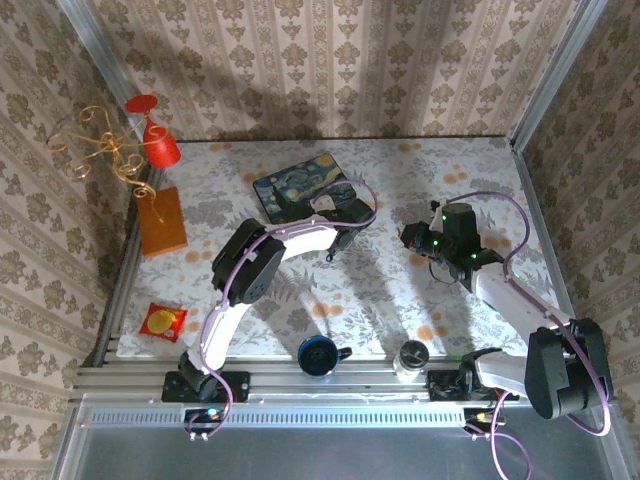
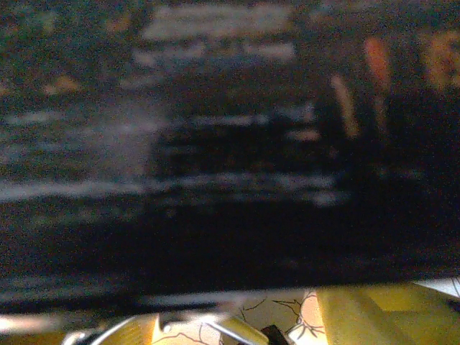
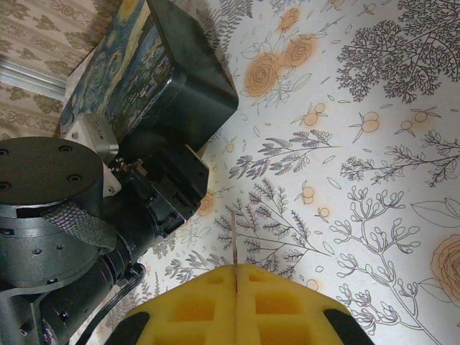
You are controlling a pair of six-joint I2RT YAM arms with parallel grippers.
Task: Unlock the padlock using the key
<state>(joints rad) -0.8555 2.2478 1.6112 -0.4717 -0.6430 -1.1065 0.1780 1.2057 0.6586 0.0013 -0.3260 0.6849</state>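
Right claw [image 3: 235, 272] clamped on probable key [image 3: 234, 241] | left claw [image 1: 338, 238] blurred, grip unclear

No lettering, brand, number or sign can be read. The painted tin [image 1: 300, 188] carries a swirling night-sky picture without legible words, and any print on the red packet [image 1: 162, 321] is too small to tell

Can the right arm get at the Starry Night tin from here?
Probably, though it's tight. Bare tablecloth lies between the right claw, shut on the key, and the tin, but the left claw crowds the side facing it.
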